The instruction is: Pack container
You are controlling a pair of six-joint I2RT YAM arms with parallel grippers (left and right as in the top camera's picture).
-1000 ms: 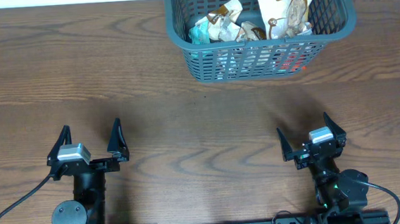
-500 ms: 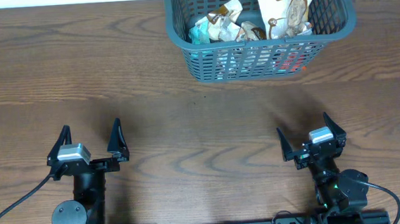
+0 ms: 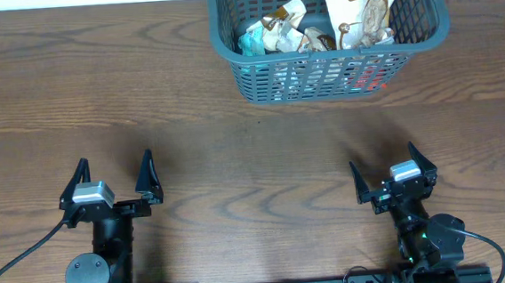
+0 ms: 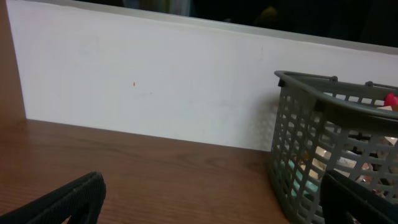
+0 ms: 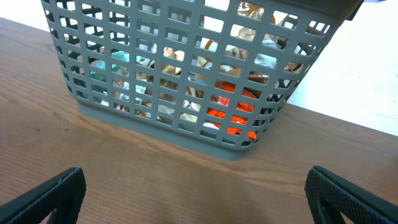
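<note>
The container (image 3: 250,79), a dark grey-blue basket with slotted sides, stands at the table's far edge, right of centre. Inside lie several snack packets, among them a tall white bag (image 3: 363,4) and smaller wrappers (image 3: 280,31). An orange packet (image 5: 227,112) shows through the lattice in the right wrist view. My left gripper (image 3: 112,176) is open near the front left, nothing between its fingers. My right gripper (image 3: 384,173) is open at the front right, also with nothing in it. Both sit far in front of the container (image 5: 93,59), whose corner (image 4: 292,124) shows in the left wrist view.
Bare wooden tabletop (image 3: 236,160) lies between the grippers and the basket. A white wall (image 4: 143,87) rises behind the table's far edge. The arm bases (image 3: 97,277) sit at the front edge.
</note>
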